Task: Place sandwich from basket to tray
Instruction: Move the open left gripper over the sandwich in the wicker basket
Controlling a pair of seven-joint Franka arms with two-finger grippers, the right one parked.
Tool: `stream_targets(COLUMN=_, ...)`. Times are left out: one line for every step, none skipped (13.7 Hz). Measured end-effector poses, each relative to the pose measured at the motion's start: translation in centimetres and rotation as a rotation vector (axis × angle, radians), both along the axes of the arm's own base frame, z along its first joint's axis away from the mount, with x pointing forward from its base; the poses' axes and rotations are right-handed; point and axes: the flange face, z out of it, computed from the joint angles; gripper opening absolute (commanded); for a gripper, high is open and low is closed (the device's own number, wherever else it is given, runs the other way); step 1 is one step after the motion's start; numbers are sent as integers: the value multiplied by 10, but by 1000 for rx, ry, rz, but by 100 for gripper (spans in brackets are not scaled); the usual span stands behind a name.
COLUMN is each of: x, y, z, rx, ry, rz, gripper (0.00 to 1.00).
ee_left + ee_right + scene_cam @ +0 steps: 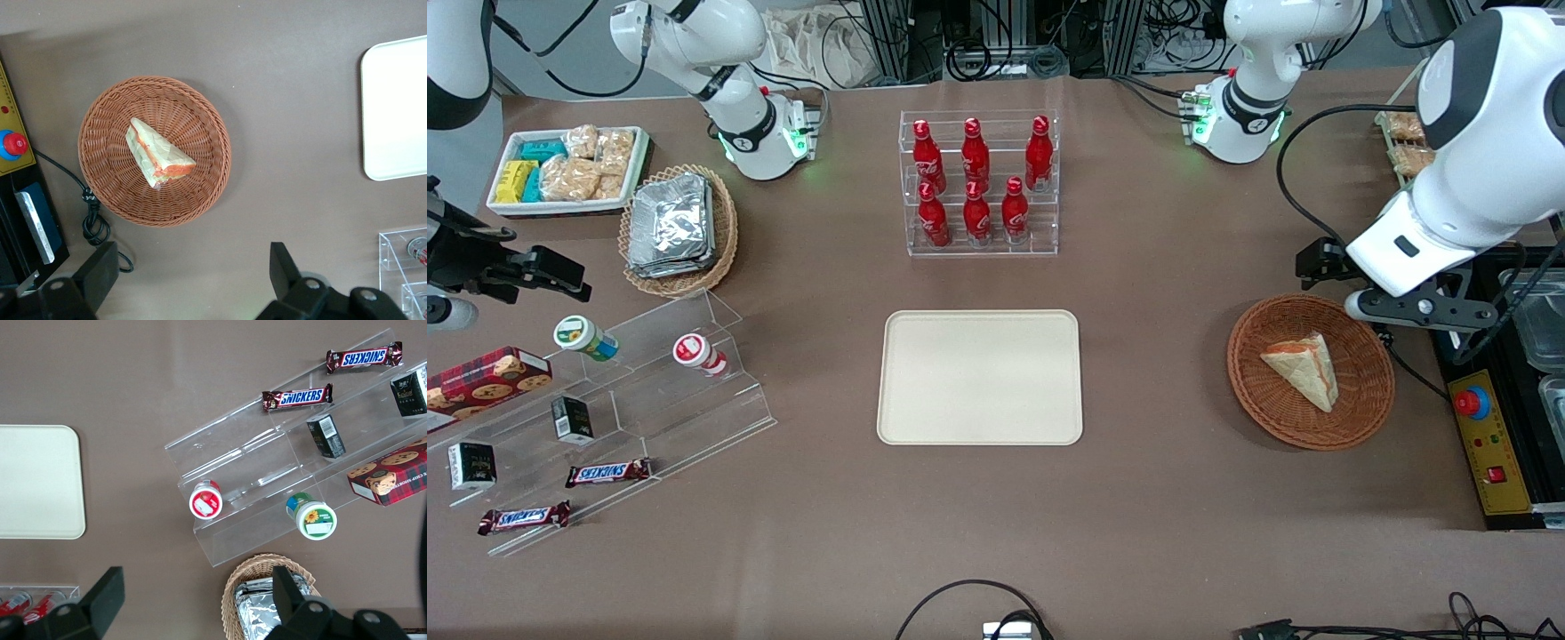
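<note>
the sandwich (1303,366) lies in the basket (1258,391) at the right of the front frame, a pale wedge resting flat on the weave with its red-edged filling side turned toward the tray. the gripper (193,280) hangs above the table just beside the basket, on the side farther from the front camera, with its two black fingers (100,270) spread wide apart and nothing between them. in the front frame the black bar of the gripper (1418,307) shows at the basket's upper right rim, under the big white forearm, and one finger can be made out as a block at the bar's left end. in the wrist picture the sandwich (159,153) sits near the middle of the round reddish-brown basket (107,193), clear of the fingers, and the basket stands apart from them on bare brown table.

the tray (978,378) sits at the centre of the front frame, cream and bare, well apart from the basket; one rounded end of it shows in the wrist picture as tray (393,107).

above the tray in the front frame stands a clear rack of red bottles (978,182). at the upper left are a tan basket of foil packets (676,227) and a white bin of snack packs (569,169). at the lower left a clear stepped stand (649,400) carries small cups, boxes and two chocolate bars (609,472). at the right edge a yellow control box (1489,444) with a red button lies just beside the basket.
</note>
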Motion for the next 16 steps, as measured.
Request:
stream_targets(x=0, y=1, z=0, rx=0, ry=5, rz=-2, gripper=100)
stream_targets(x=-1, y=3, z=-2, rx=2, ry=15, rz=1, gripper=100)
stream_targets(x=-1, y=6, z=-2, rx=3, ry=24, rz=6, gripper=100)
stream_targets(x=-1, y=9, z=-3, rx=5, ry=36, rz=11, gripper=100)
stream_targets(x=-1, y=13, z=-7, rx=7, ry=60, rz=16, gripper=100)
stream_targets(x=1, y=16, z=-15, rx=10, ry=87, rz=28, gripper=100)
stream_targets(x=4, y=22, z=-26, rx=12, ry=109, rz=49, gripper=100)
stream_targets(x=8, y=30, z=-39, rx=14, ry=132, rz=73, gripper=100)
stream_targets(x=11, y=39, z=-54, rx=17, ry=147, rz=103, gripper=100)
stream_targets(x=13, y=48, z=-72, rx=22, ry=144, rz=154, gripper=100)
stream_targets(x=15, y=58, z=-89, rx=27, ry=130, rz=213, gripper=100)
stream_targets(x=15, y=67, z=-107, rx=28, ry=116, rz=258, gripper=100)
stream_targets(x=14, y=74, z=-124, rx=28, ry=99, rz=294, gripper=100)
stream_targets(x=13, y=79, z=-140, rx=29, ry=78, rz=336, gripper=100)
stream_targets(x=11, y=85, z=-157, rx=30, ry=59, rz=386, gripper=100)
stream_targets(x=7, y=93, z=-174, rx=28, ry=42, rz=426, gripper=100)
